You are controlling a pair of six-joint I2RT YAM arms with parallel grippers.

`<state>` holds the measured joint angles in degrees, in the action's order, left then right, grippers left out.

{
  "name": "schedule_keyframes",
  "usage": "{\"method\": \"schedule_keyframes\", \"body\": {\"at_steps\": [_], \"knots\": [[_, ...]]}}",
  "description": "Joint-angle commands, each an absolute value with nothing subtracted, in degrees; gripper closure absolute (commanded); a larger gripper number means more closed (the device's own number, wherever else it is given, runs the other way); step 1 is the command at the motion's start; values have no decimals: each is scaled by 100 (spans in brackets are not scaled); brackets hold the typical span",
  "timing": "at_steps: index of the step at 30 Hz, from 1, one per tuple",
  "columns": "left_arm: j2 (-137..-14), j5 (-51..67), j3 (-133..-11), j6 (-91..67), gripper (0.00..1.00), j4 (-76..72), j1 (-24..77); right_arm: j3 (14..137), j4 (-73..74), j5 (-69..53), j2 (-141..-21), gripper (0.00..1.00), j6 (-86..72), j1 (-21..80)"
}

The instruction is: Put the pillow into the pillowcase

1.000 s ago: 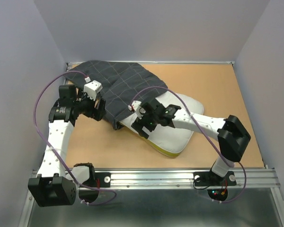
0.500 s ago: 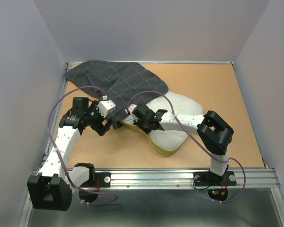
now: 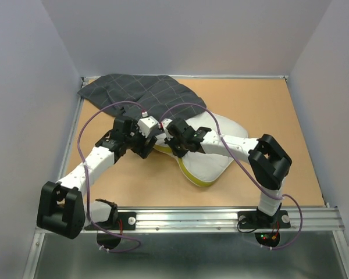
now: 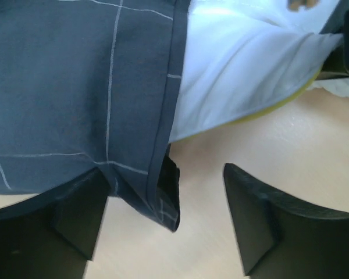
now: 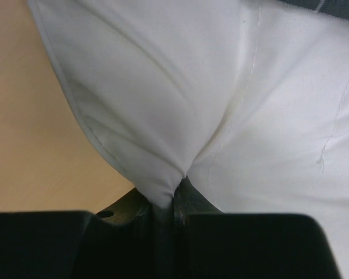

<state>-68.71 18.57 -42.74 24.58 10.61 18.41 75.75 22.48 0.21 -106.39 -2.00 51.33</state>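
Note:
The pillow [image 3: 212,157], white with a yellow edge band, lies mid-table with its far left corner under the pillowcase [image 3: 139,93], a dark grey cloth with pale grid lines. My right gripper [image 3: 173,139] is shut on the pillow [image 5: 163,116], with a fold of white fabric pinched between its fingertips [image 5: 170,200]. My left gripper [image 3: 148,138] stands open at the pillowcase's mouth. In the left wrist view the hemmed corner of the pillowcase [image 4: 104,87] hangs between the open fingers [image 4: 75,215], close to the left one. The pillow [image 4: 232,75] shows beyond the hem.
A tan table [image 3: 267,116] is walled by pale panels on three sides. A metal rail [image 3: 192,218] with both arm bases runs along the near edge. Purple cables [image 3: 93,119] loop above both arms.
My right gripper has shut on the pillow near its left corner. My left arm has swung right and forward, and its gripper now stands at the pillowcase's hem. The pillowcase has hardly moved.

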Motion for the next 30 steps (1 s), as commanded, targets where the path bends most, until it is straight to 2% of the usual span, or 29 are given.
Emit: {"method": "schedule_keyframes", "body": {"at_steps": [1, 2, 5, 8, 11, 18, 22, 28, 30], "knots": [[-7083, 1416, -4394, 2109, 20, 633, 1942, 8156, 2030, -211, -10292, 99, -439, 5080], [-7127, 1302, -4429, 2109, 25, 668, 1942, 8235, 2022, -202, -10292, 100, -448, 5028], [-7085, 1134, -4526, 2241, 26, 931, 1942, 8375, 2048, -228, -10283, 100, -475, 4896], [-6838, 1064, -4509, 2425, 17, 1247, 1942, 8525, 2092, -281, -10248, 99, -483, 4773], [-6829, 695, -4439, 2435, 16, 1336, 1942, 8578, 2127, -369, -10195, 99, -492, 4737], [-7110, 115, -4684, 2040, 27, 853, 1942, 8411, 2162, -571, -10099, 100, -589, 4737], [-6936, 384, -4825, 1916, 14, 791, 1934, 8367, 2180, -545, -10028, 99, -545, 4746], [-6662, 914, -4711, 1705, 12, 633, 1934, 8367, 2180, -563, -10046, 99, -597, 4737], [-6758, 862, -4737, 1626, 17, 633, 1934, 8367, 2180, -580, -10037, 99, -606, 4746]]}}
